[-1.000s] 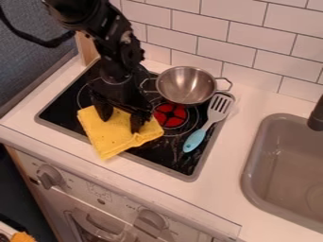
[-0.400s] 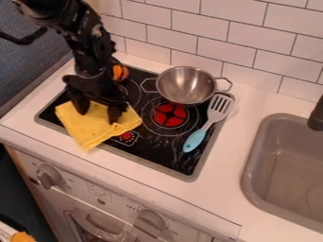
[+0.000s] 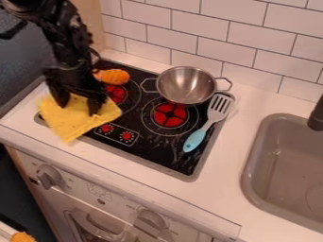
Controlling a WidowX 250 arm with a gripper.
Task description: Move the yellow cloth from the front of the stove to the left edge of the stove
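The black gripper (image 3: 78,105) is over the left corner of the stovetop, pointing down, with its two fingers spread apart. Both fingertips touch the folded yellow cloth (image 3: 77,124), which lies partly on the cooktop's left front corner and partly on the white counter. Part of the cloth's back edge is hidden by the gripper. Just behind and to the right of the gripper, an orange textured toy (image 3: 114,76) rests on the black stovetop (image 3: 129,125).
A steel pot (image 3: 185,86) with two handles stands at the back right of the stove. Beside it lies a spatula (image 3: 195,140) with a light blue handle. The grey sink (image 3: 284,160) is at the right, and a tiled wall (image 3: 227,35) runs behind.
The gripper has moved left across the stove, and the yellow cloth has slid left along with it. The orange toy and the red printed knobs have come into view.
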